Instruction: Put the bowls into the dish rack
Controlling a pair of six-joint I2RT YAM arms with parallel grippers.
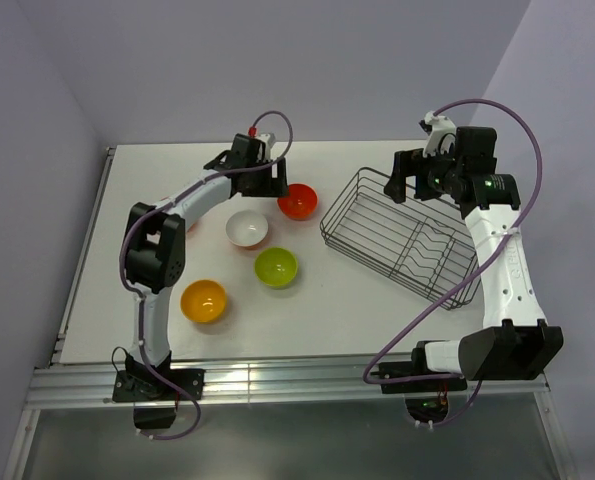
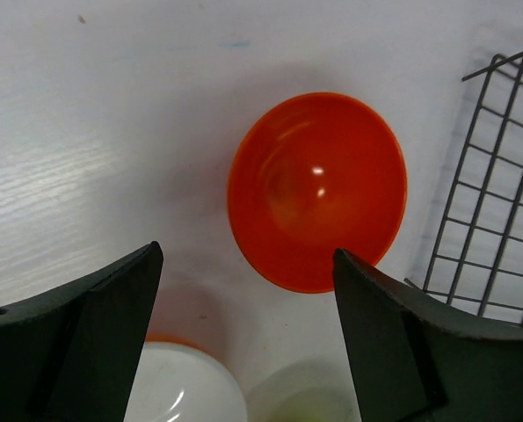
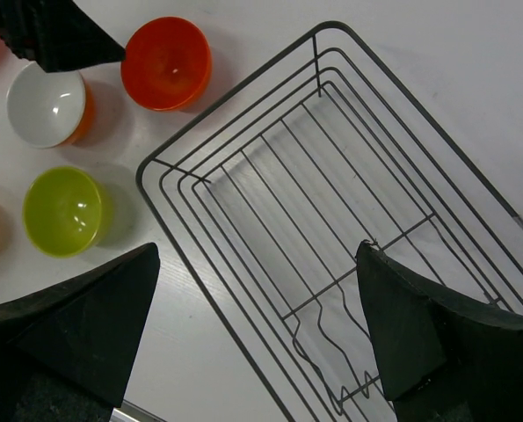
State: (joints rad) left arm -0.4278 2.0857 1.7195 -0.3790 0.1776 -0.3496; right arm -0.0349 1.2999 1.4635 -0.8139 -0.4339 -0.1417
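Our left gripper hangs spread and empty over the red-orange bowl. We should lower one finger inside its 9 o'clock rim, then pinch squarely. The empty dish rack sits at the bowl's 3 o'clock, our right gripper spread above it.

white table top, matt, with faint wood grain showing in the left wrist view. aluminium rail runs along its near edge; a metal strip lines the left edge. plain pale lilac walls enclose the back and both sides. grey surface lies below the rail. light even, shadows soft.
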